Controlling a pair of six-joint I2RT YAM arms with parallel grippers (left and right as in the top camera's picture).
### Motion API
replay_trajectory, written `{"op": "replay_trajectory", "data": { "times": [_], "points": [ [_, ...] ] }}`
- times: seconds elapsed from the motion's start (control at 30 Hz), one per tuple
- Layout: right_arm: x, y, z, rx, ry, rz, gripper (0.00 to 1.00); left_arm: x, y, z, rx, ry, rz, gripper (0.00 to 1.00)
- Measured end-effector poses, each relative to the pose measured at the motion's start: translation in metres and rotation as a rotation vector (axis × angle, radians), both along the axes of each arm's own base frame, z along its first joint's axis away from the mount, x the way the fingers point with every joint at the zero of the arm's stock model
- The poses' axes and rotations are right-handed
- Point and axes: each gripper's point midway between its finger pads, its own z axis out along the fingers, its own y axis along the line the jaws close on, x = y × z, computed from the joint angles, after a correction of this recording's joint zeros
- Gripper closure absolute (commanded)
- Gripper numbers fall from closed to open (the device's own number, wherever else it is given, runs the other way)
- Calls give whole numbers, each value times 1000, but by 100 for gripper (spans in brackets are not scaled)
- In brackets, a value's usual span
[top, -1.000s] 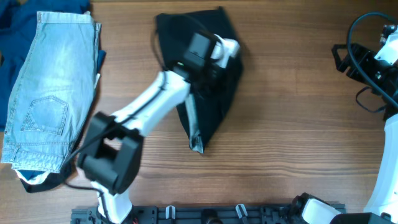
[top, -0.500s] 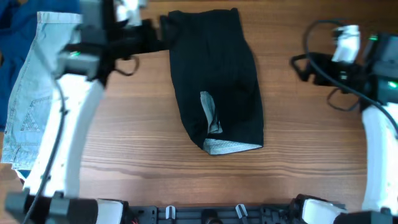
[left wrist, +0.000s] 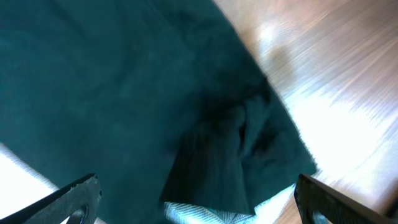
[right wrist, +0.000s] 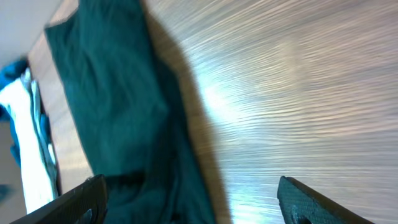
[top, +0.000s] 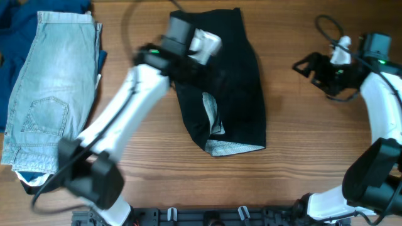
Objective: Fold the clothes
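Garment (top: 229, 75) black, folded, pale lining exposed.

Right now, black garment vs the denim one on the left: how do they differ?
The black garment is dark and plain; the denim is pale blue with a stitched pocket. The black garment lies on the bare table at centre; the denim rests on other clothes at the left. The black garment's grey inside shows at its lower end; no lining shows on the denim. Both lie flat.
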Motion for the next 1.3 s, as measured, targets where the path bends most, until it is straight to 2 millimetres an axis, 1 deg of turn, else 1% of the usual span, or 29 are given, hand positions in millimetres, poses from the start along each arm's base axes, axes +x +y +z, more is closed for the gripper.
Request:
{"op": "replay_trajectory", "data": {
  "times": [0.07, 0.1, 0.13, 0.17, 0.2, 0.23, 0.27, 0.3, 0.37, 0.43, 0.47, 0.5, 0.57, 0.6, 0.63, 0.7, 0.73, 0.77, 0.8, 0.83, 0.87, 0.93, 1.0, 1.07, 1.13, 1.17, 1.2, 1.23, 1.3],
  "points": [
    [-3, -17, 0, -7, -2, -33, 11, 1, -18, -39, 59, 26, -36, 0],
    [-5, -20, -1, -8, 1, -33, 11, 2, -26, -57, 79, 31, -54, 0],
    [-5, -20, -1, -11, 0, -28, 12, 3, -31, -67, 92, 32, -69, 1],
    [-6, -18, -1, -12, 1, -19, 12, 3, -36, -78, 104, 33, -80, 9],
    [-6, -17, -1, -14, -1, -12, 12, 2, -39, -85, 112, 40, -89, 24],
    [-6, -15, -2, -14, 0, -6, 13, -1, -41, -90, 123, 44, -103, 56],
    [-6, -13, -2, -13, 3, -1, 14, -3, -42, -92, 128, 48, -104, 92],
    [-9, -11, -3, -9, 14, 3, 15, -4, -44, -93, 130, 47, -113, 96],
    [-16, -7, -5, 4, 50, 7, 18, -5, -43, -93, 134, 51, -116, 96],
    [-26, -1, -8, 16, 92, 26, 18, -6, -35, -92, 148, 72, -92, 96],
    [-31, 5, -10, 20, 111, 46, 19, -4, -24, -85, 157, 86, -44, 96],
    [-35, 13, -11, 21, 126, 78, 19, 3, -13, -72, 156, 80, 11, 96],
    [-39, 35, -14, 9, 137, 156, 19, 26, 10, -22, 100, 9, 144, 96],
    [-41, 52, -20, -3, 143, 208, 19, 34, 24, 8, 57, -36, 211, 96],
    [-45, 63, -27, -17, 156, 240, 19, 38, 38, 39, 15, -82, 272, 96],
    [-55, 87, -50, -53, 185, 296, 20, 37, 62, 90, -55, -159, 362, 96],
    [-61, 97, -60, -65, 200, 315, 20, 36, 65, 100, -68, -173, 376, 96],
    [-68, 105, -70, -71, 217, 328, 21, 34, 66, 105, -77, -177, 383, 96],
    [-72, 110, -77, -76, 234, 325, 23, 33, 66, 104, -76, -170, 387, 96],
    [-84, 121, -89, -79, 258, 351, 24, 31, 66, 99, -66, -150, 389, 96],
    [-87, 127, -96, -82, 259, 353, 26, 31, 66, 96, -62, -142, 390, 96],
    [-104, 139, -112, -82, 297, 362, 28, 32, 66, 94, -60, -138, 392, 96],
    [-123, 152, -126, -83, 340, 384, 28, 31, 66, 94, -62, -135, 396, 96],
    [-128, 164, -127, -80, 334, 404, 30, 32, 65, 94, -62, -135, 396, 96],
    [-134, 178, -127, -81, 323, 441, 44, 31, 66, 94, -61, -134, 396, 96],
    [-136, 184, -127, -85, 314, 456, 71, 32, 65, 94, -62, -134, 396, 96],
    [-140, 190, -128, -87, 314, 475, 96, 32, 65, 94, -62, -134, 396, 96],
    [-149, 201, -131, -93, 320, 514, 96, 31, 66, 94, -62, -134, 396, 96],
    [-159, 207, -134, -96, 343, 522, 96, 32, 66, 94, -61, -135, 397, 96]
  ]
}}
